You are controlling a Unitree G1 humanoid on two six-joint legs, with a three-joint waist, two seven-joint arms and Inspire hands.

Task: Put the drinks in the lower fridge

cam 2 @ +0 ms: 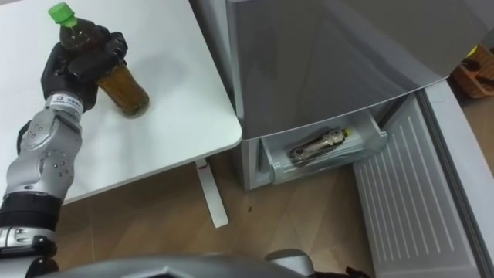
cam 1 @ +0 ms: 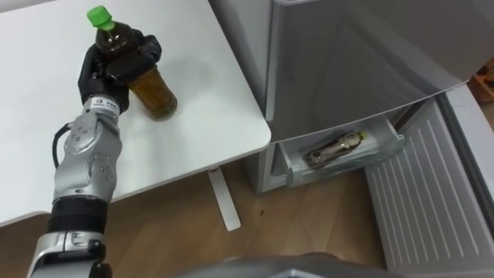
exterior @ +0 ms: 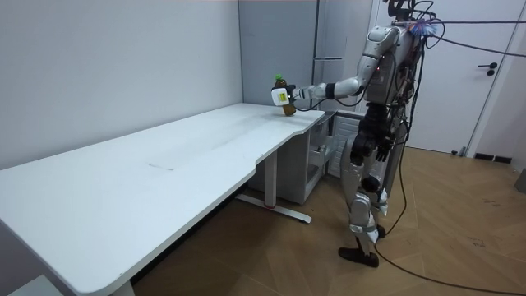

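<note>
White tabletop (cam 1: 208, 116) on our left, grey fridge (cam 1: 347, 54) just beside its corner, wood floor (cam 1: 309, 216) below. Left robot hand (cam 1: 104, 66) is closed around the tea bottle (cam 1: 154, 93), fingers wrapped on the upper body under the green cap (cam 1: 99, 15). Bottle sits over the tabletop near the fridge-side edge, tilted; we can't tell if its base touches. Lower fridge drawer (cam 1: 386, 147) is pulled out, with a second bottle (cam 1: 333, 147) lying on its side inside. Fridge door (cam 1: 432, 201) is swung open on the right. Room view: robot stands at the tabletop's corner in front of the fridge, left arm stretched out over the tabletop.
</note>
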